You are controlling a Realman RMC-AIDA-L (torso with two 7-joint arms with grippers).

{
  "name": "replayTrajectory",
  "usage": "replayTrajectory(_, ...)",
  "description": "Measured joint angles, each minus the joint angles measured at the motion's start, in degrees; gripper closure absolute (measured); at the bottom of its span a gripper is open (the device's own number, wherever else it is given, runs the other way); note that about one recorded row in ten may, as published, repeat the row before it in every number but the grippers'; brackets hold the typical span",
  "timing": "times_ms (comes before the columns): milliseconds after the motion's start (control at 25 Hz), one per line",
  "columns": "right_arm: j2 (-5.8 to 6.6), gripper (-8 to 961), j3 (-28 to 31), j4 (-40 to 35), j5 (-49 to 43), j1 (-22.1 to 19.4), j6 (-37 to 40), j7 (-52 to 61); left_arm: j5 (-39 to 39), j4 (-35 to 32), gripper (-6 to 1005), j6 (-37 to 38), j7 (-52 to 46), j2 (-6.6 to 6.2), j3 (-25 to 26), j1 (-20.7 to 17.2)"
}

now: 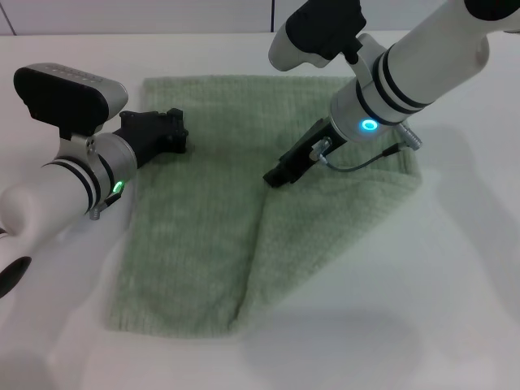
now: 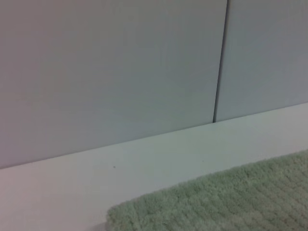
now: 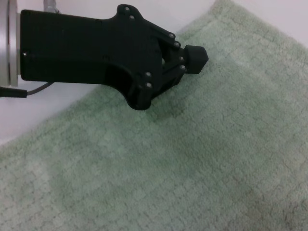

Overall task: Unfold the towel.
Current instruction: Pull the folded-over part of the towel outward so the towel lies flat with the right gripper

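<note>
The pale green towel lies on the white table. Its right part is folded over diagonally as a lighter flap. My right gripper reaches down to the flap's upper corner near the towel's middle, and its fingers are part open at that corner. My left gripper sits at the towel's left edge near the far corner, fingers together, on or just over the cloth. It also shows in the right wrist view over the towel. The left wrist view shows only a towel edge.
The white table surrounds the towel on all sides. A grey wall stands behind the table's far edge. A thin cable hangs from the right wrist above the flap.
</note>
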State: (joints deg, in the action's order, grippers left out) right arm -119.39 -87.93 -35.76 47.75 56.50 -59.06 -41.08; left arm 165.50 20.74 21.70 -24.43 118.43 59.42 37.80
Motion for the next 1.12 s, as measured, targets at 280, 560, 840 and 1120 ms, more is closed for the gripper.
replayTrajectory(280,0.16,652,-0.24,0.13,-0.04,0.39,-0.24,0.03,0.00,0.00,1001,0.00,0.02,-0.03,0.11,0.06)
replayTrajectory(560,0.14,916,-0.60,-0.84,-0.82,0.35,-1.40,-0.32,0.00,0.00,1001,0.00,0.11,-0.05,0.33,0.15)
replayTrajectory(840,0.12,940,-0.60,-1.89,-0.90,-0.03,-1.78,-0.40,0.00,-0.38,1001,-0.14,0.18,-0.01,0.30,0.37)
replayTrajectory(1120,0.11,940,-0.57,-2.44,-0.91,-0.41,-1.86,-0.44,0.00,-0.57,1001,-0.28,0.16,0.02,0.40,0.19)
